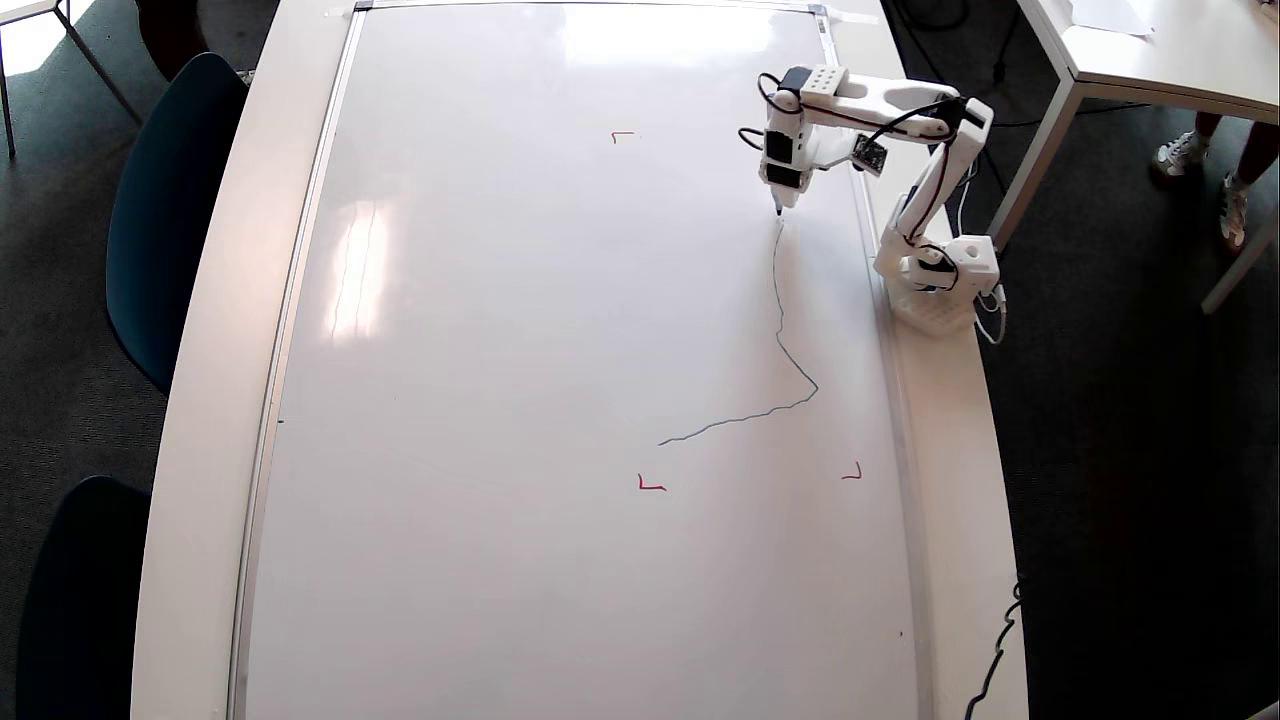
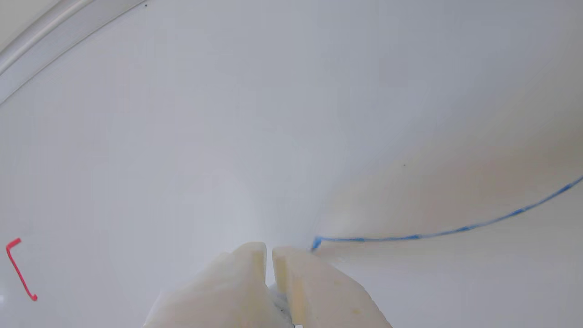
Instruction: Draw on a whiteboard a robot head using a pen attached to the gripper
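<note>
- The whiteboard [image 1: 560,330] covers nearly the whole surface [image 1: 205,400]; its lower end runs out of the overhead view, so its full length cannot be seen.
- The gripper [image 1: 779,205] hangs over the board's upper right part in the overhead view, close to the board's right frame, with the arm's base [image 1: 940,285] standing just outside that frame.
- The pen [image 1: 778,207] shows only as a short dark point under the gripper in the overhead view; its body is hidden by the gripper, and its tip appears to meet the board at the top end of the drawn line.
- The robot head [image 1: 783,330] is so far a single wobbly line: it drops from the pen tip, bends at a corner lower right, then runs down-left and ends in open board. In the wrist view the stroke reads as blue [image 2: 455,230].
- In the wrist view the fingers [image 2: 300,282] stand nearly pressed together with a thin slit between them; the pen is scarcely visible there, so whether they pinch it cannot be told.
- Three red corner marks [image 1: 651,485] are visible in the overhead view; a fourth is not to be made out, and the wrist view shows only one [image 2: 18,269].
- Glare washes out the board's top middle and left part.
</note>
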You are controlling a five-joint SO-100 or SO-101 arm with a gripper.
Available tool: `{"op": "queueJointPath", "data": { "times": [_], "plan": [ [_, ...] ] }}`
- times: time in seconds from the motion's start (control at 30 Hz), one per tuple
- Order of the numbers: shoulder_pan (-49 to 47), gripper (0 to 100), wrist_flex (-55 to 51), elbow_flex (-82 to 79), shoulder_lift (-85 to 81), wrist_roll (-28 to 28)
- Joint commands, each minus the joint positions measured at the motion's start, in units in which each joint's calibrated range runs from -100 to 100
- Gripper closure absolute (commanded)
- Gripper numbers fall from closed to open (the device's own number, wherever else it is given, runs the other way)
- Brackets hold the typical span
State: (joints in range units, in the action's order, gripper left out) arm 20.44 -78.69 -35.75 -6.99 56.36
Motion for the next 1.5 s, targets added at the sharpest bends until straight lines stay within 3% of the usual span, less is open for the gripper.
{"op": "queueJointPath", "data": {
  "times": [0.0,0.23,0.77,1.0,1.47],
  "plan": [
    [-1.9,99,2.9,3.2,0.8,0.1],
    [-6.4,99,11.2,7.4,8.0,-1.4],
    [-12.3,99,10.7,34.0,25.7,-6.5],
    [-13.4,99,10.4,36.7,27.7,-6.5],
    [-31.1,99,10.3,36.4,28.1,-15.0]
  ]
}}
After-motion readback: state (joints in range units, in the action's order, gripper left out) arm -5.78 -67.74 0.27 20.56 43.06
